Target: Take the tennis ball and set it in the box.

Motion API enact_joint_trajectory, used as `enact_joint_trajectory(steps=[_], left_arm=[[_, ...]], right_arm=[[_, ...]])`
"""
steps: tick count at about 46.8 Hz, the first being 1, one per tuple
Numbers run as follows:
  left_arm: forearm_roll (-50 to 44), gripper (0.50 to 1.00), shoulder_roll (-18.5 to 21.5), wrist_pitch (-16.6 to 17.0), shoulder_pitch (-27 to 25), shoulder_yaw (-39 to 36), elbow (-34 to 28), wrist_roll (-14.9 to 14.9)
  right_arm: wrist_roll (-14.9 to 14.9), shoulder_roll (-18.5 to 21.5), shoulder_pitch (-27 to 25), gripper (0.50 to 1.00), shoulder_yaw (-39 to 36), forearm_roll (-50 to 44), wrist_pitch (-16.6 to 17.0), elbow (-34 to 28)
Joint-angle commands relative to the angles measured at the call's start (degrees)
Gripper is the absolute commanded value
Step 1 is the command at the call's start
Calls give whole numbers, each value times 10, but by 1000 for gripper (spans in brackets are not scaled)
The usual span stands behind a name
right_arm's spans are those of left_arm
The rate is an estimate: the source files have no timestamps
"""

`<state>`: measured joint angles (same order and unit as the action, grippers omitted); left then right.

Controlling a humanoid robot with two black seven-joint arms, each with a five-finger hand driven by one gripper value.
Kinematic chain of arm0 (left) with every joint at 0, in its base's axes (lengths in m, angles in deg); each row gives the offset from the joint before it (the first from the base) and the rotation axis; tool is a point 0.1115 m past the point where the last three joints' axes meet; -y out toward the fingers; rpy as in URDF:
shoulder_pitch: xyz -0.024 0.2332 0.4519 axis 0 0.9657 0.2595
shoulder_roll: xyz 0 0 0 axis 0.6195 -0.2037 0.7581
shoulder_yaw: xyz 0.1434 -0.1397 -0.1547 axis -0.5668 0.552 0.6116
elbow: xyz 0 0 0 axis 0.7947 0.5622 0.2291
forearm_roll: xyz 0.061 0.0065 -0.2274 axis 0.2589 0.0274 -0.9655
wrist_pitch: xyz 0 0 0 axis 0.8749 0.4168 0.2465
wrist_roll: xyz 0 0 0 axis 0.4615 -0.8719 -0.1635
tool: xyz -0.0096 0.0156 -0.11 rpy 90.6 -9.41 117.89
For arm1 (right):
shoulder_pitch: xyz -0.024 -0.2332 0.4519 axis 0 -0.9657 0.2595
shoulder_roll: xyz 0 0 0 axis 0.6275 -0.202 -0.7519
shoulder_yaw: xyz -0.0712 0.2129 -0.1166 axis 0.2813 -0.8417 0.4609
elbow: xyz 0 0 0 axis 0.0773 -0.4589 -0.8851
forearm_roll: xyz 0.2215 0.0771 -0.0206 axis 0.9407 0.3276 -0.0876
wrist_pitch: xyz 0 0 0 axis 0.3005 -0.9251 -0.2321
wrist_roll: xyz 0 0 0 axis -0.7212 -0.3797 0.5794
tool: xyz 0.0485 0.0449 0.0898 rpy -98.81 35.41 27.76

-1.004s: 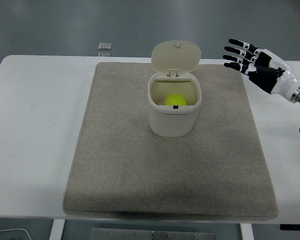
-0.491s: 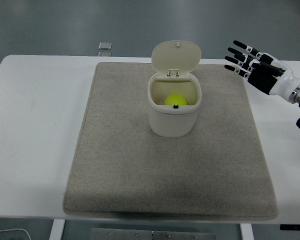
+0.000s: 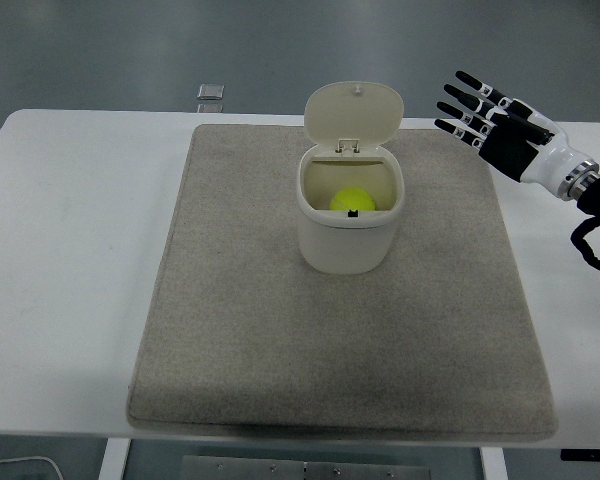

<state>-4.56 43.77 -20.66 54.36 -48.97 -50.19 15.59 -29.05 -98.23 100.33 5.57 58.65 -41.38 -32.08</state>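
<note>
One ball in the box, hand clear

Tennis ball (image 3: 353,199) lies at the bottom of the box (image 3: 347,238), whose lid (image 3: 353,113) stands open behind it. Right hand (image 3: 495,127) hovers to the right of the box, fingers spread, holding nothing. Placement judged complete. Recommended: withdraw away from the box, avoiding the lid.
</note>
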Motion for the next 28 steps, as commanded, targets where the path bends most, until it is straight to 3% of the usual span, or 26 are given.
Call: enact_joint_trajectory(steps=[1,28], left_arm=[[0,992,0,0,0,0,0,0],[0,992,0,0,0,0,0,0]], right_arm=[[0,1,0,913,-1,-6,0,-7],[1,-5,13,913,-2,-6,0,-70]])
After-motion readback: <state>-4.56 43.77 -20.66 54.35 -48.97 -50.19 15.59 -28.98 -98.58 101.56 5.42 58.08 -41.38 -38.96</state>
